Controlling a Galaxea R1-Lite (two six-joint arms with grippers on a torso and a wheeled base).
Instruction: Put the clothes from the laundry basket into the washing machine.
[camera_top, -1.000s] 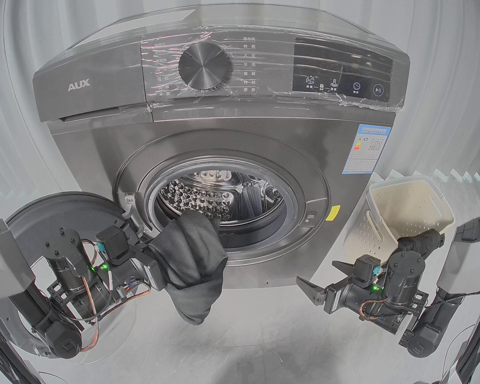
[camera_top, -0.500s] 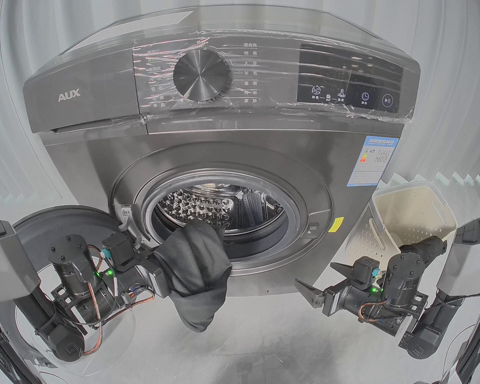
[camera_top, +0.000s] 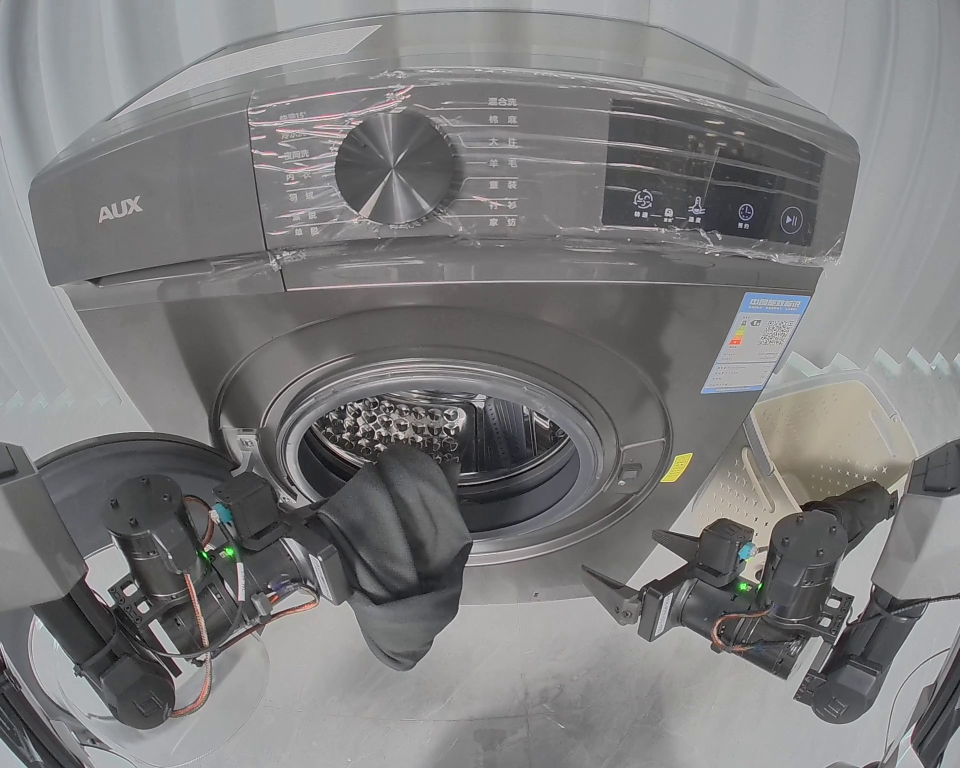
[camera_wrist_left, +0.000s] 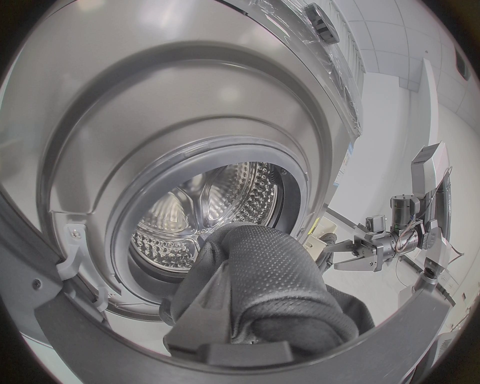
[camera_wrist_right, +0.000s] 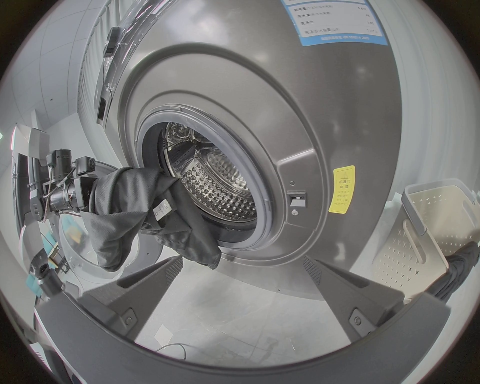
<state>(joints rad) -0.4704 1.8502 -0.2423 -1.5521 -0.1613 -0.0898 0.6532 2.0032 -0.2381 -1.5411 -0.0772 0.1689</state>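
The grey washing machine (camera_top: 450, 300) stands in front of me with its round door (camera_top: 80, 480) swung open to the left. My left gripper (camera_top: 335, 560) is at the lower left rim of the drum opening (camera_top: 500, 440), shut on a dark grey garment (camera_top: 405, 540). The cloth drapes over the fingers; its top leans into the opening and its tail hangs in front of the machine (camera_wrist_left: 280, 280). My right gripper (camera_top: 622, 558) is open and holds nothing, low before the machine's right front. The cream laundry basket (camera_top: 830, 430) stands to the machine's right.
The perforated steel drum (camera_wrist_left: 210, 200) shows behind the garment. A control panel under plastic film (camera_top: 500, 170) runs along the machine's top. Pale floor (camera_top: 540, 680) lies open between the two arms. White curtains hang behind.
The head camera has moved closer, so the machine looms larger and sits lower in the picture. Both arms keep nearly the same pose, the garment still at the drum's rim.
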